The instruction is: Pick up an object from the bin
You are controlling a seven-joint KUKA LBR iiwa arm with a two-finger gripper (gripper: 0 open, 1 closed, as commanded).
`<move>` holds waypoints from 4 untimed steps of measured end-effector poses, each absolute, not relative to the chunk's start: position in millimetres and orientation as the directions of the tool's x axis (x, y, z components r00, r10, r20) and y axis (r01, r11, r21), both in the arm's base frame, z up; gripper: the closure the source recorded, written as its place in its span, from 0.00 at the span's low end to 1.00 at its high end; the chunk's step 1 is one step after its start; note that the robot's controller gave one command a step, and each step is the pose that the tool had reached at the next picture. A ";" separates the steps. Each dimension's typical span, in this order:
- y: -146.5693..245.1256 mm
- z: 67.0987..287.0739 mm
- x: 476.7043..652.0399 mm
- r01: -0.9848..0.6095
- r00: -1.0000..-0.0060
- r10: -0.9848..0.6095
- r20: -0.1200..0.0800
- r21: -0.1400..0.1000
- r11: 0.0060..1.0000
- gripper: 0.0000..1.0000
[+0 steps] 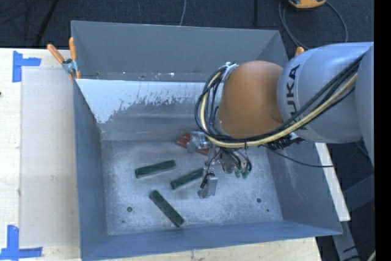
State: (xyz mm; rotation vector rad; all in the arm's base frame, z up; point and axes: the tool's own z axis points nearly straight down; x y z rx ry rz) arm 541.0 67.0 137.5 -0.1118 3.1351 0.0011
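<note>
Three dark green flat bars lie apart on the bin [122, 131] floor — left bar [155, 169], middle bar [186, 179], front bar [167, 208] — each slanted, none touching.

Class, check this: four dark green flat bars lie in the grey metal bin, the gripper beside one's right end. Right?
No. The camera view shows three dark green flat bars, not four: a left bar, a middle bar and a front bar, in the grey metal bin. The gripper is beside the middle bar's right end.
</note>
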 end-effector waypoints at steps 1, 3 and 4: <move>53.3 83.6 551.6 -0.064 -0.998 -0.064 -0.002 0.000 0.998 0.00; 70.0 70.2 565.5 -0.266 -0.964 -0.266 -0.001 0.001 0.964 1.00; 59.9 185.0 583.8 -0.308 -0.951 -0.308 -0.001 0.001 0.951 1.00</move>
